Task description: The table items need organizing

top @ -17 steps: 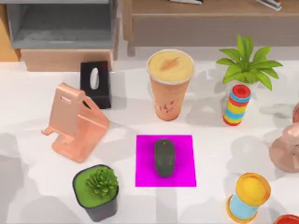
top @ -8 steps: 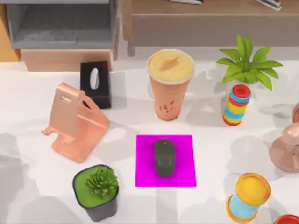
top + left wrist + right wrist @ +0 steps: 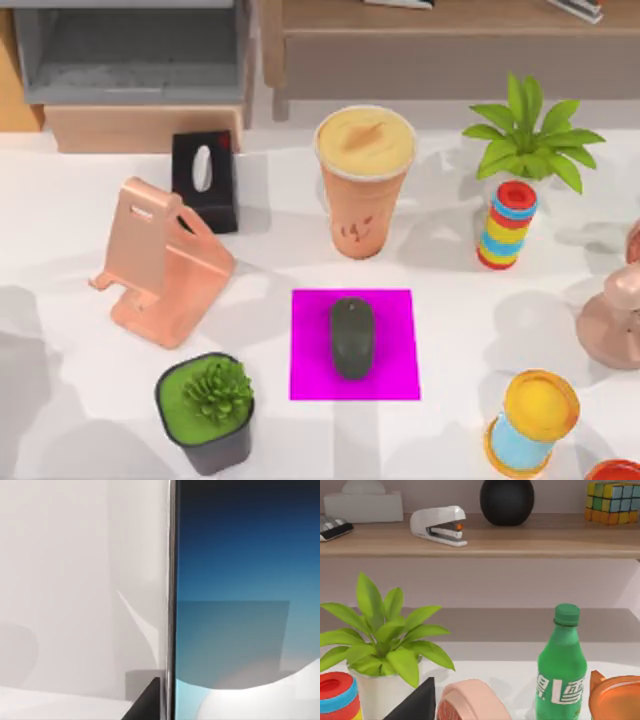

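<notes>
The dark grey mouse (image 3: 352,337) lies on a magenta mat (image 3: 395,375) at the middle of the white table (image 3: 70,210). Behind it stands the tall orange cup (image 3: 364,185) with a creamy-yellow top. In the left wrist view the smartphone (image 3: 240,595) with its blue-white screen is very close. One dark finger (image 3: 147,705) of my left gripper lies against the phone's edge. A dark finger (image 3: 417,702) of my right gripper shows in the right wrist view, with nothing seen in it.
A pink phone stand (image 3: 160,262) and a black box (image 3: 205,180) stand at the left. A potted plant (image 3: 205,400) is at the front. At the right are a leafy plant (image 3: 530,140), ring stacks (image 3: 508,225), a pink object (image 3: 612,320) and a green bottle (image 3: 561,667).
The grey shadows at the table's left edge have shifted slightly. The mouse, the cup and the other things stay where they were.
</notes>
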Action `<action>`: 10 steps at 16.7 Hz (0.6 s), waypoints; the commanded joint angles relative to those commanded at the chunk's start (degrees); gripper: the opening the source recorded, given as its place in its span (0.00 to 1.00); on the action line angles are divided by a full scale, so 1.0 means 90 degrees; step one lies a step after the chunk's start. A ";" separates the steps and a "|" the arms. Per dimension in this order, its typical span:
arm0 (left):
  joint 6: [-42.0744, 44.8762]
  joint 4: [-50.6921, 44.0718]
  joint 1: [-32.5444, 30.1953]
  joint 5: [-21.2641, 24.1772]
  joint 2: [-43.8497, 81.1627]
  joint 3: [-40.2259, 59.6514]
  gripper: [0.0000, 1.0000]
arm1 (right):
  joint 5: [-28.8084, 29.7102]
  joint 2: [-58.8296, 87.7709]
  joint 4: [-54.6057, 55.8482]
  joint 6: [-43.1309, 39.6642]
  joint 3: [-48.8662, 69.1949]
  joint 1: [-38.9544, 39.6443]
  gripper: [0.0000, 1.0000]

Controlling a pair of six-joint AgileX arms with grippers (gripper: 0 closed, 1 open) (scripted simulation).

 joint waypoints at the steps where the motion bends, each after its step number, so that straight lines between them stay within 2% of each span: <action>1: 0.0000 -0.0024 0.0001 0.0000 -0.0022 0.0023 0.00 | 0.0000 0.0000 0.0000 0.0000 0.0000 0.0000 1.00; 6: -0.0007 -0.0728 -0.0003 -0.0001 -0.0332 0.0315 0.00 | 0.0000 0.0000 0.0000 0.0000 0.0000 0.0000 1.00; 10: -0.0012 -0.0843 -0.0006 -0.0001 -0.0435 0.0408 0.00 | 0.0000 0.0000 0.0000 0.0000 0.0000 0.0000 1.00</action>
